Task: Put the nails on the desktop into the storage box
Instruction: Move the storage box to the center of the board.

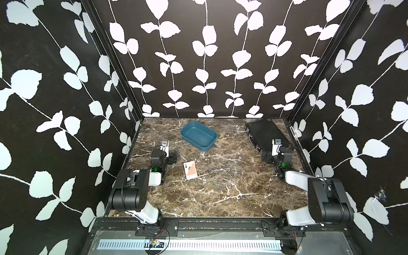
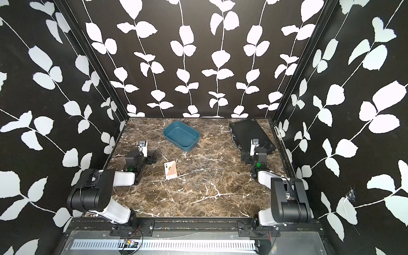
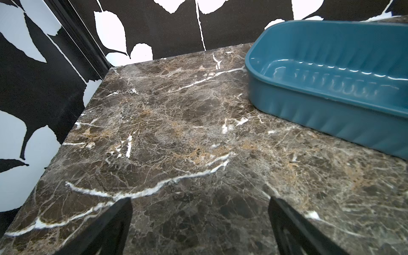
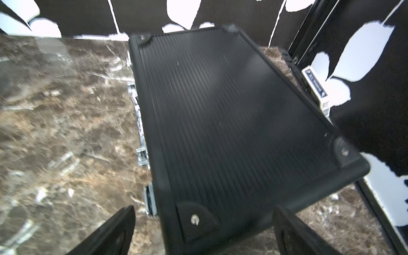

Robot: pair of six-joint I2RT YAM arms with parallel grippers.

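Observation:
Several thin silvery nails (image 1: pixel 220 174) lie scattered on the brown marble desktop (image 1: pixel 198 198), about mid-table in both top views (image 2: pixel 202 174). The teal storage box (image 1: pixel 198 135) stands empty near the back wall, well beyond the nails. In the left wrist view the box (image 3: pixel 331 88) sits off to one side, and my left gripper (image 3: pixel 199 201) hangs open over bare marble. My right gripper (image 4: pixel 204 207) is open too, its fingers astride a corner of the black case without touching it. Both arms are folded back at the table's sides.
A flat ribbed black case (image 1: pixel 267 134) lies at the back right, under the right wrist. A playing card (image 1: pixel 190 170) lies face up just left of the nails. Patterned walls close in the back and both sides.

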